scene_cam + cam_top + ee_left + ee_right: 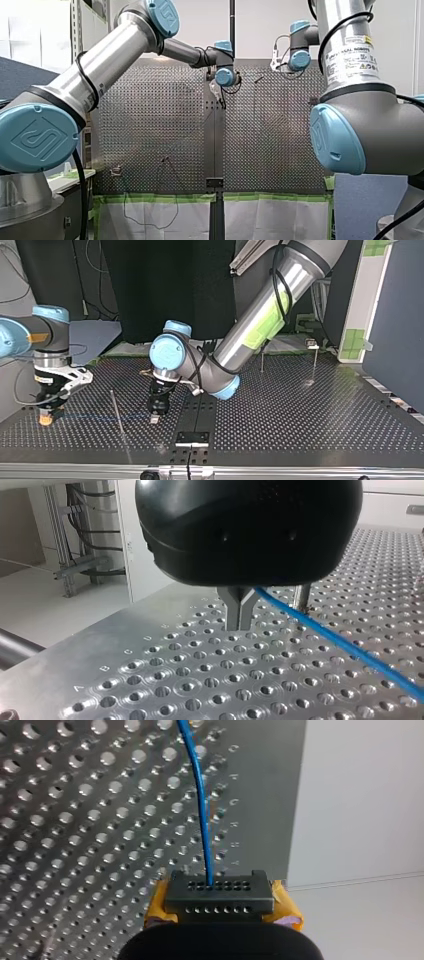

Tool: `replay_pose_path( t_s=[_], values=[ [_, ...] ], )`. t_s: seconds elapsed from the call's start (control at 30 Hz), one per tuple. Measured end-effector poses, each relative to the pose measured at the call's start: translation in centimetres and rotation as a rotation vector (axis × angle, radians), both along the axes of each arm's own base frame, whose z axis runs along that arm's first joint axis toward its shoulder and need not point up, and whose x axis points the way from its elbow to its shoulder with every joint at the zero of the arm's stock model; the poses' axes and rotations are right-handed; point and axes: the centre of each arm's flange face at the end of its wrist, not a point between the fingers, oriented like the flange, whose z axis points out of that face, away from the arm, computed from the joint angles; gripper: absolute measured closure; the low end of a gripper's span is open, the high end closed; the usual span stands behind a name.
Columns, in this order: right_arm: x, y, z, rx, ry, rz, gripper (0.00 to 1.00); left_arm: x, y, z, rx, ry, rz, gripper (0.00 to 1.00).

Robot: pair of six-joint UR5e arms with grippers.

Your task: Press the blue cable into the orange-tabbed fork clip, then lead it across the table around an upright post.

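Perforated table [170,605], left wrist view alone shows left hand [241,624] seemingly clamping blue cable [350,648].

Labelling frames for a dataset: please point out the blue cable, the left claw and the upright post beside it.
blue cable [340,641], left wrist view, middle of its visible run.
left claw [240,611], left wrist view, midway between its fingertips.
upright post [302,596], left wrist view, its lower shaft.
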Motion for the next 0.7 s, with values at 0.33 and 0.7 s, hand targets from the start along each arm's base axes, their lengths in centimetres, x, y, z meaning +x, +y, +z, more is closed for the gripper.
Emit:
replay_pose_path(
  t_s=[0.33, 0.7],
  values=[
    [0.2, -0.7, -1.6, 0.021, -0.007, 0.020, 1.00, 0.4, 0.6, -1.5, 0.008, 0.011, 0.007, 1.00],
    [1.1, -1.1, -4.2, 0.065, 0.002, 0.047, 1.00, 0.6, 0.9, -4.1, 0.023, 0.035, -0.005, 1.00]
  ],
)
